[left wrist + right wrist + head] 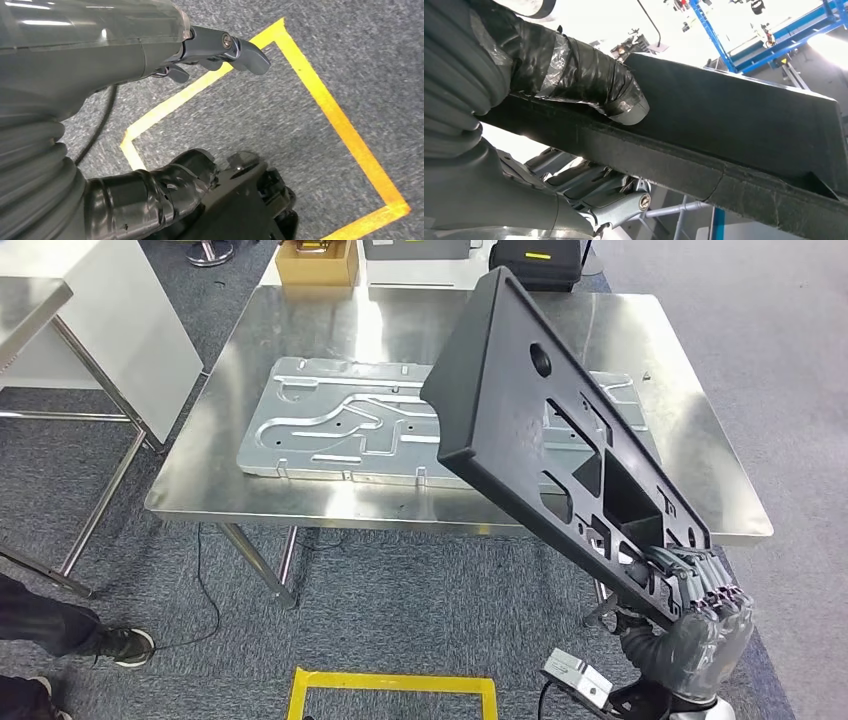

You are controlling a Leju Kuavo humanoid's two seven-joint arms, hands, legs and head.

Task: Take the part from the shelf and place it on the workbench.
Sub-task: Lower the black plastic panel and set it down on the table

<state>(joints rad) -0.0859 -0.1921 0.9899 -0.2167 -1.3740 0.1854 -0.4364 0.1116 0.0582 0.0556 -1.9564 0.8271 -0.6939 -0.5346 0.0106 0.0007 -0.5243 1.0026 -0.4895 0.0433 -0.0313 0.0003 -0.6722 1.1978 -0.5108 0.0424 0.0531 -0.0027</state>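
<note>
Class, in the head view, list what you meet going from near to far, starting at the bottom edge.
Yellow floor tape → robot hand holding the black part → steel table → stamped metal plate → cardboard box.

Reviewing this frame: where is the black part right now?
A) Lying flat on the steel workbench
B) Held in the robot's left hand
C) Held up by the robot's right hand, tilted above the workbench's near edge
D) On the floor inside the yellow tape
C: the right hand grips the lower end of the black part, which slants up over the workbench without resting on it; the left hand holds nothing.
</note>
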